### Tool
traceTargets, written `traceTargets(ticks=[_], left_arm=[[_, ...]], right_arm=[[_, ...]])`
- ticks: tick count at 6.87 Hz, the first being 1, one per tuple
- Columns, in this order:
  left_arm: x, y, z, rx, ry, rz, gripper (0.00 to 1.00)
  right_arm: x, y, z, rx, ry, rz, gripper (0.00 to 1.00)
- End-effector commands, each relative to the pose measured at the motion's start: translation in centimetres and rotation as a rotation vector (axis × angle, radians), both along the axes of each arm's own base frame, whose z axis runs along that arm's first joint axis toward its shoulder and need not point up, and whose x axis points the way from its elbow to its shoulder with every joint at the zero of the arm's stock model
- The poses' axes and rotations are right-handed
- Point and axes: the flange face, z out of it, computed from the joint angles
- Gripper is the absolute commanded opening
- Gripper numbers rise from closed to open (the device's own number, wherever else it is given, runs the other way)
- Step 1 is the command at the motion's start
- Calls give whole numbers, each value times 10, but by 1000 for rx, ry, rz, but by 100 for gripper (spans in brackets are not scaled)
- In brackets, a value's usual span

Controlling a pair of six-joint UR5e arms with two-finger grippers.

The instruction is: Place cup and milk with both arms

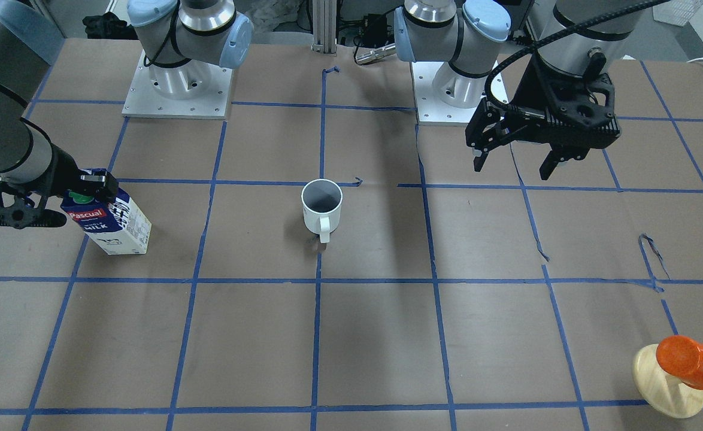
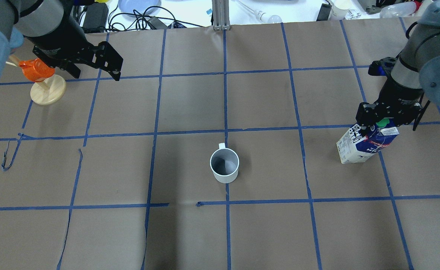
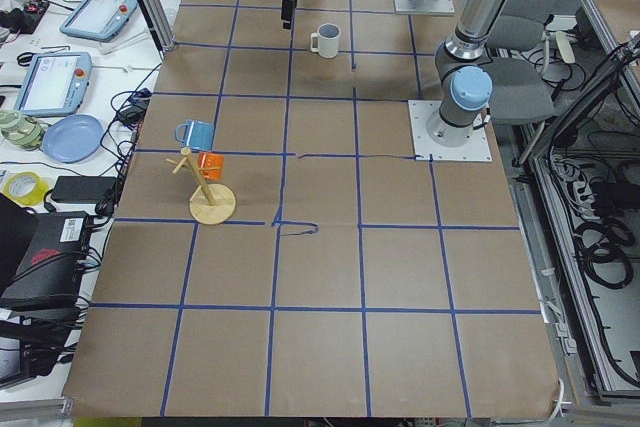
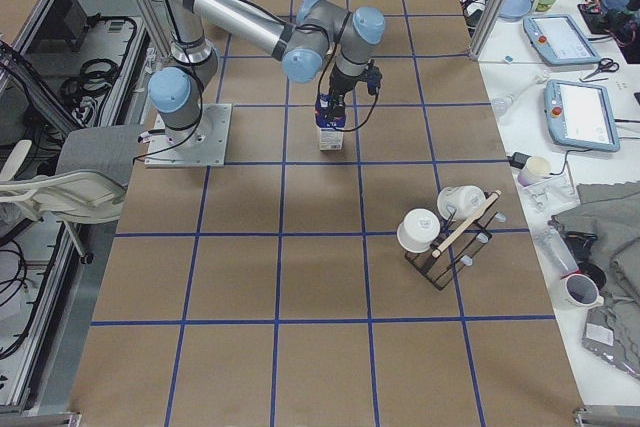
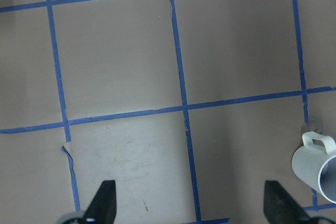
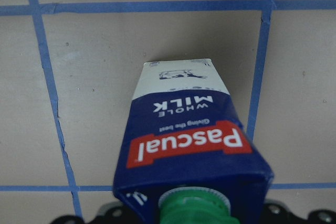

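- Left gripper (image 1: 513, 169): hangs above the table (image 2: 265, 232), well apart from every task item. Its jaws stand wide apart with nothing between them; the left wrist view shows only bare paper and blue tape between the fingertips.
- Orange cup on its wooden base (image 2: 48, 90): stands just below the left arm in the overhead view. It is not part of the task and is not touched.
- Cup (image 2: 224, 165): stands upright near the table's centre, beside a tape crossing, with its handle pointing away from the robot. Neither gripper is near it. Judged placed.
- Milk (image 2: 366, 144): upright on the robot's right side, well apart from the cup. Its base appears to sit on or just above the paper; which one cannot be told.
- Right gripper (image 2: 386, 118): closing on the top of the carton at the green cap.
- Step in hand, as judged: grasping the milk, the last item.
- Next move calls for: closing the jaws firmly on the carton, then lifting it straight up, since the tall carton could tip if dragged sideways.
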Motion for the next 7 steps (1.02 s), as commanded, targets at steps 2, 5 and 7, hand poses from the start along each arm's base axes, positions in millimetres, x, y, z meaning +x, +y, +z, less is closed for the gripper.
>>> traceTargets(ticks=[2,5,7], left_arm=[[-1,0,-1,-1,4,9,100],[-2,3,1,-5,8,23,100],[-2,2,0,-2,14,24,100]], right_arm=[[1,-2,8,-11,19,-6,38],[55,-7,26,-27,-39,41,38],[160,7,26,-26,-53,-43,37]])
